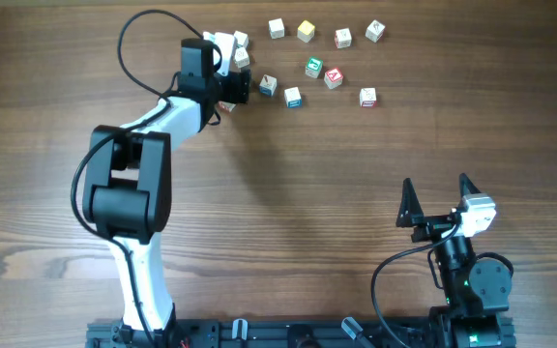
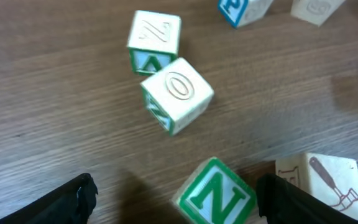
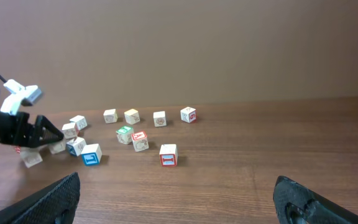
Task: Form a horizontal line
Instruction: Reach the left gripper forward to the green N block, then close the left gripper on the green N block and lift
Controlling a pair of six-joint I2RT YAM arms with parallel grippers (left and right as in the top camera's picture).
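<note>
Green N cube (image 2: pixel 216 194) right under the lens, bottom centre of the left wrist view, turned cornerwise on the wooden table (image 2: pixel 55 93)! Left gripper (image 2: pixel 177 185) straddles it with jaws wide. The finger at lower right of the frame looks to be just at the cube's edge. The other stands clear with bare wood between, so nothing is clamped.

Just beyond, at upper centre, an O cube (image 2: pixel 178 93) sits skewed, touching a second white cube (image 2: pixel 155 37) behind it. A hammer-picture cube (image 2: pixel 321 180) lies at lower right, beside the finger. None of these is squared into a row yet.

From overhead, all this sits at upper left of the frame. More loose cubes spread toward the upper right, among them a green-faced one (image 1: pixel 312 68) just beside a red-faced one (image 1: pixel 334 77).

Down at lower right, the right gripper (image 1: pixel 437 198) hangs over bare wood, jaws spread wide, holding nothing, well apart from every cube.
</note>
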